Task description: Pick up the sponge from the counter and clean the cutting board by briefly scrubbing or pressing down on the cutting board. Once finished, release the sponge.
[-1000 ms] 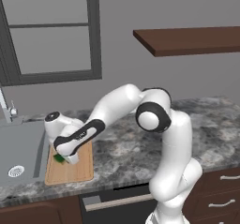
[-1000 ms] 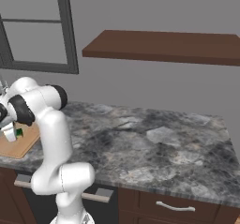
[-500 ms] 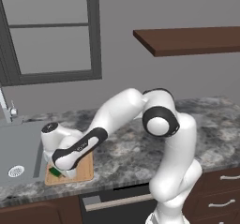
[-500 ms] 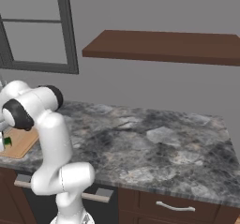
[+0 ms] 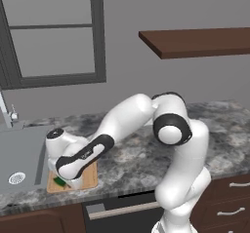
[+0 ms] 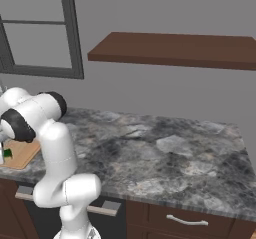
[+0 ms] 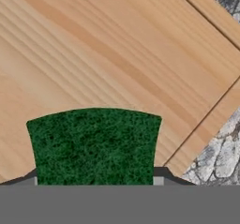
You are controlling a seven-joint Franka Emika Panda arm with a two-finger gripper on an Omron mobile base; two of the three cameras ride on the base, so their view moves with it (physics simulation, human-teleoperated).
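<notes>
The jaws held the sponge (image 7: 93, 145), its green face wide between the two tips at the bottom of the hand view, a tip at each side of it. The sponge was over the board (image 7: 108, 54), close to one corner and seemingly pressed to the wood, though actual contact could not be confirmed from that angle. In the left base view the hand was low over the board's near end (image 5: 85, 181), with a bit of green showing under it (image 5: 59, 182). The board lay on the counter (image 5: 132, 159), just beside the sink (image 5: 19, 154). In the right base view the sponge (image 6: 7, 153) and board (image 6: 22, 154) sat at the far left edge of the frame.

The step in hand looked like the scrub itself. To do it well, I would keep the downward pressure light and even, keep the sponge flat, and stroke inward along the grain towards the board's middle, since a push outward would carry it off the corner onto the granite. The grip should stay firm until the stroke ends, then open with the sponge resting on the board.

No brand, label or writing could be read anywhere.
</notes>
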